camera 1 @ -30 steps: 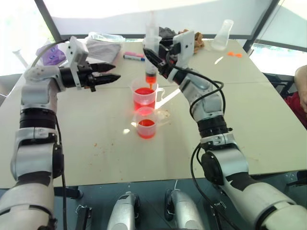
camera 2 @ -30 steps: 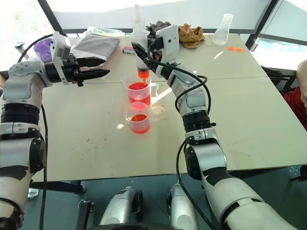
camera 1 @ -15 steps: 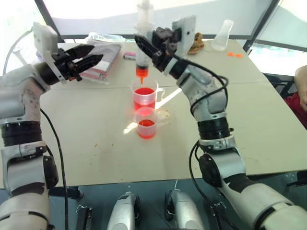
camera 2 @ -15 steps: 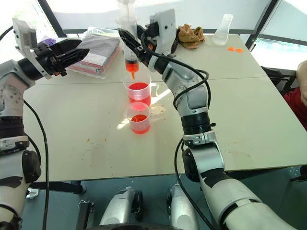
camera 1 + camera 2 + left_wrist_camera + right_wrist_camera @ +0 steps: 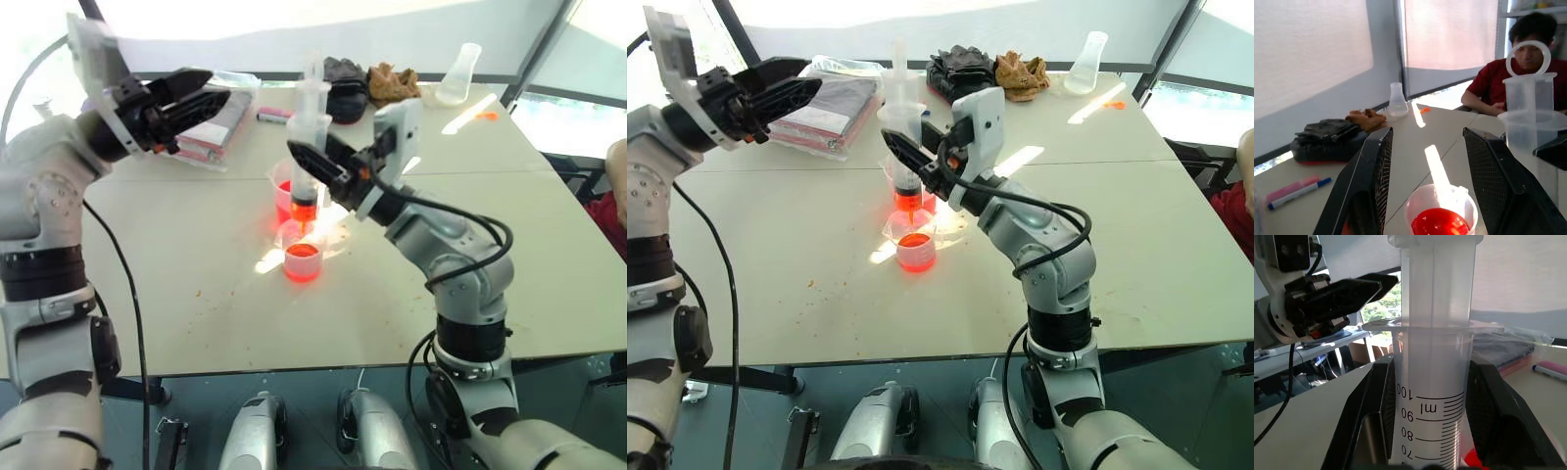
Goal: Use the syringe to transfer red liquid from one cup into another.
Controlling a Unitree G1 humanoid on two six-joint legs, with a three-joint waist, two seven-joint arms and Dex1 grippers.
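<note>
Head views: right claw [image 5: 312, 168] clenched on the large clear plastic syringe [image 5: 307, 166], held upright, its orange tip directly over the short clear handleless cup [image 5: 302, 260] of red liquid [image 5: 302, 252]. The taller clear handled beaker [image 5: 921, 196] stands just behind it on the beige table [image 5: 549, 245].

Left wrist view: left claw [image 5: 1425, 181] released, empty, beaker beyond its fingers.

Right wrist view: syringe barrel between the claw's fingers [image 5: 1376, 421].
</note>
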